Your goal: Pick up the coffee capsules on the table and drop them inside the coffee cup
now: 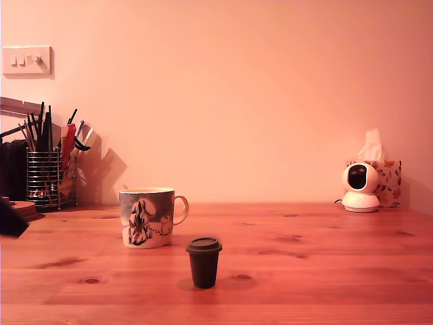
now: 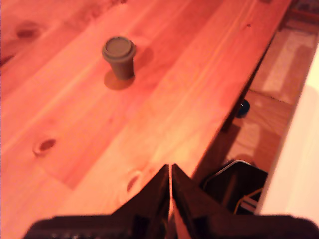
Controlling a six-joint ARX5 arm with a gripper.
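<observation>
Pre-grasp: gripper fingers pressed together, empty, well apart from the dark brown tapered plastic capsule standing near the illustrated ceramic mug. Next move needed jaws spread, then approach.

At the exterior view's left edge a dark shape is cut off, too little showing to name it. The coffee cup hides its own inside. In the wrist view the pincer is cropped, its body blurred and dark. A small blue object beyond the surface's edge is too blurred to identify.
</observation>
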